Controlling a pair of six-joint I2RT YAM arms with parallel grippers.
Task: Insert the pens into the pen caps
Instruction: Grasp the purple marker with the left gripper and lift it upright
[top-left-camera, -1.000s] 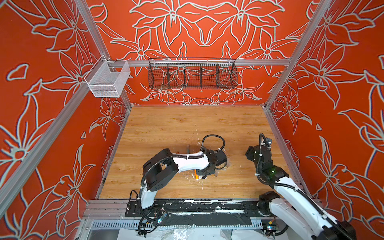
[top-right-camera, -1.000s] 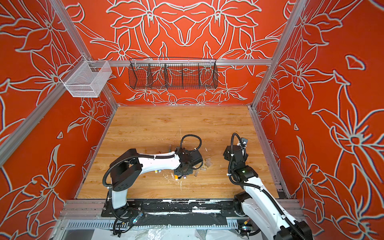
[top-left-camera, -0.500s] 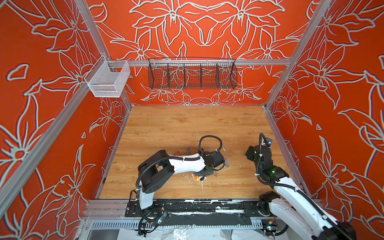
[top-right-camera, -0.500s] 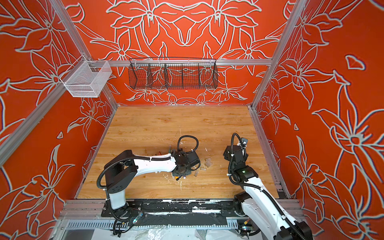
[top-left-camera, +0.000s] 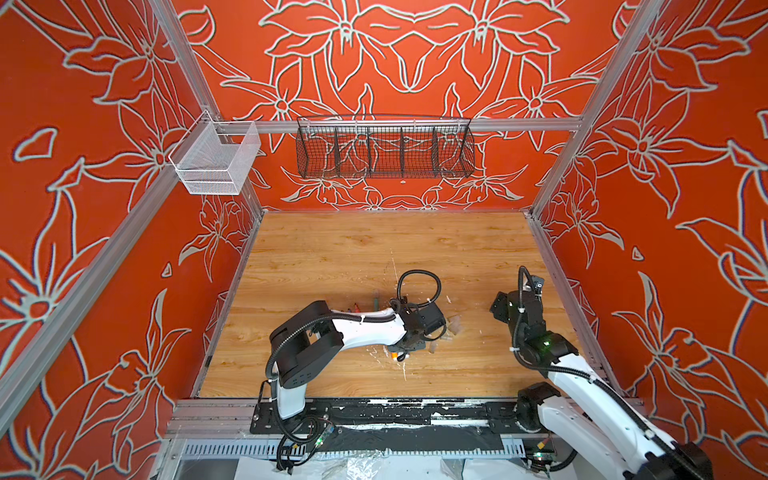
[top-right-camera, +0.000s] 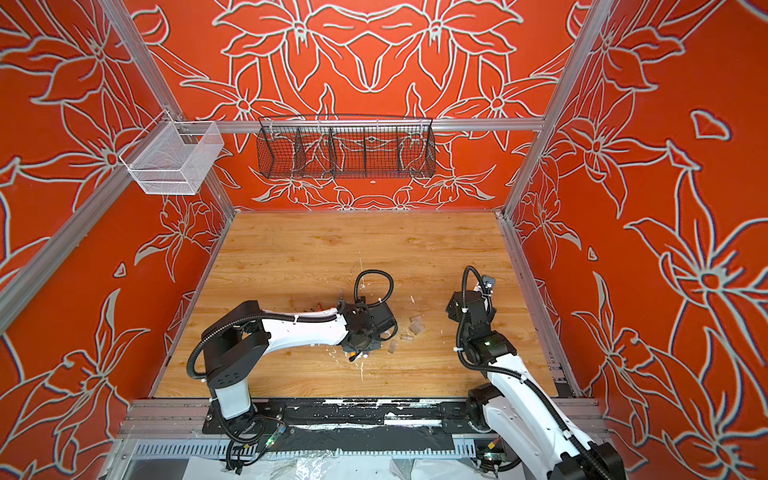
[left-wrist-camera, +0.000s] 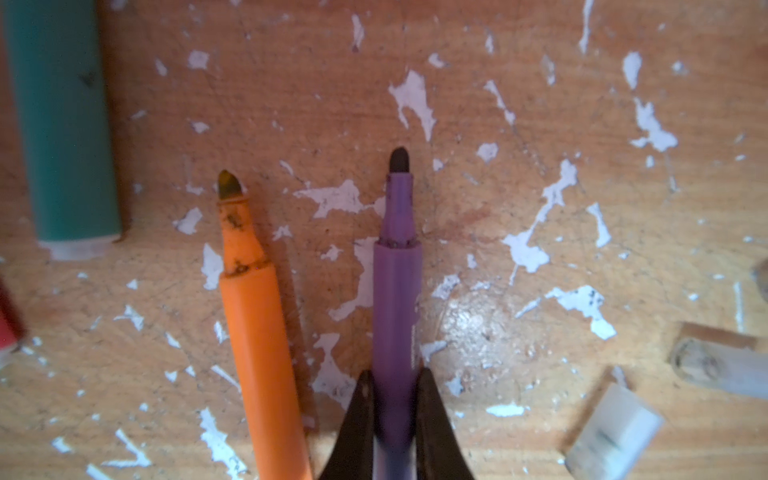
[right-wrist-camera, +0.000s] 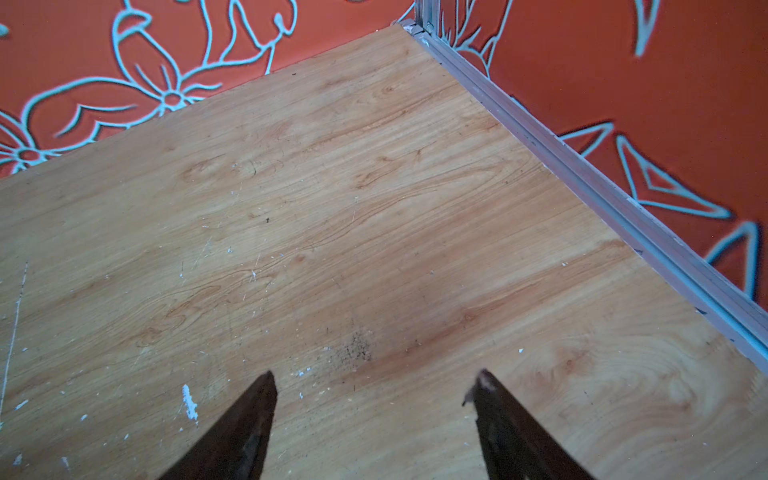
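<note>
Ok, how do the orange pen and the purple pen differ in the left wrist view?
The purple pen is clamped between the fingers of the left gripper; the orange pen lies free beside it, ungripped. The orange pen's neck is smeared with dark marks; the purple pen's neck looks clean. The orange pen slants slightly relative to the purple pen. Both are uncapped, with nibs pointing much the same way over the flecked wooden table.
</note>
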